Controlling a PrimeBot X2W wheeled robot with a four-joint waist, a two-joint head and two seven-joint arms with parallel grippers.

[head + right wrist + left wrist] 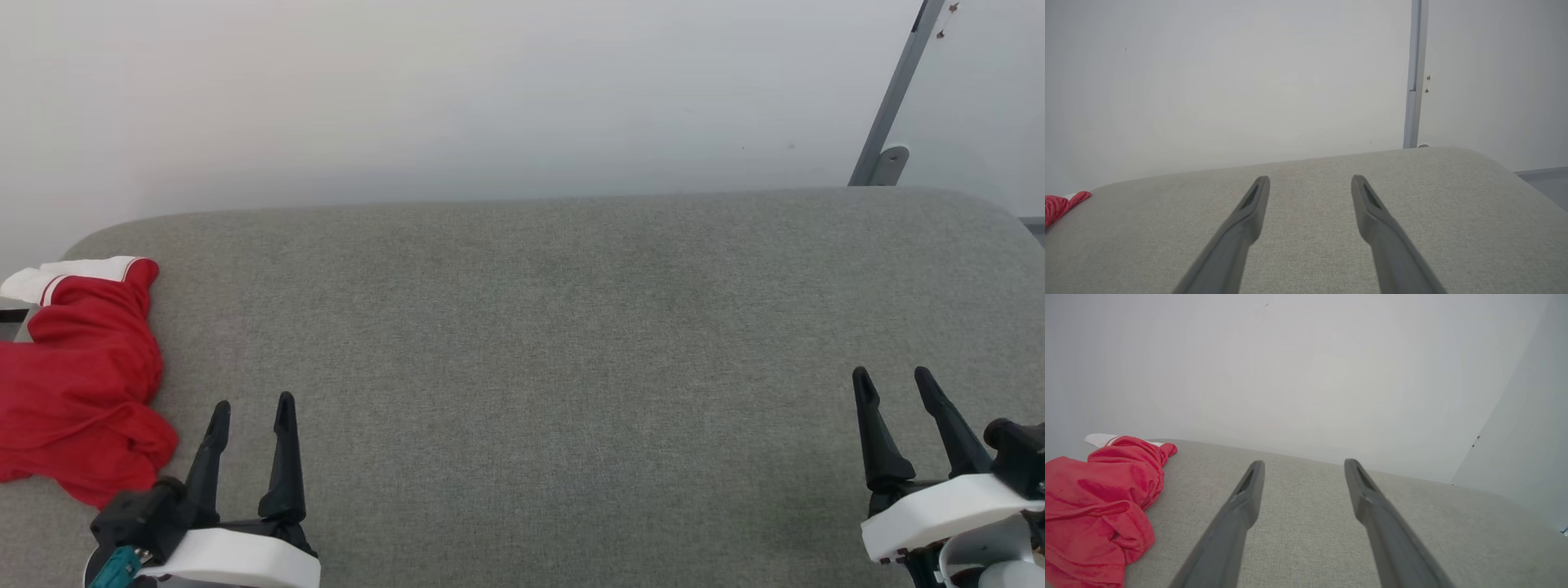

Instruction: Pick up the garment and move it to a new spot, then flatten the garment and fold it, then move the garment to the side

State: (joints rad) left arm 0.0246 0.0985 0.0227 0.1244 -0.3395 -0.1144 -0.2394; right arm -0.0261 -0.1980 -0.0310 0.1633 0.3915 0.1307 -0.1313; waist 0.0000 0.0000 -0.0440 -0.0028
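The garment (82, 384) lies crumpled at the far left edge of the grey padded surface (555, 343), bright red with a white striped band at its far end; part of it runs off the head view's left edge. It also shows in the left wrist view (1098, 510) and as a small red corner in the right wrist view (1059, 204). My left gripper (251, 406) stands open just right of the garment, apart from it, nothing between its fingers (1249, 494). My right gripper (892, 379) is open at the lower right, empty, over bare fabric (1310, 181).
A white wall rises behind the surface's rounded back edge. A grey metal post (894, 98) with a foot bracket stands at the back right. A strip of floor (1543, 179) shows beyond the surface's right end.
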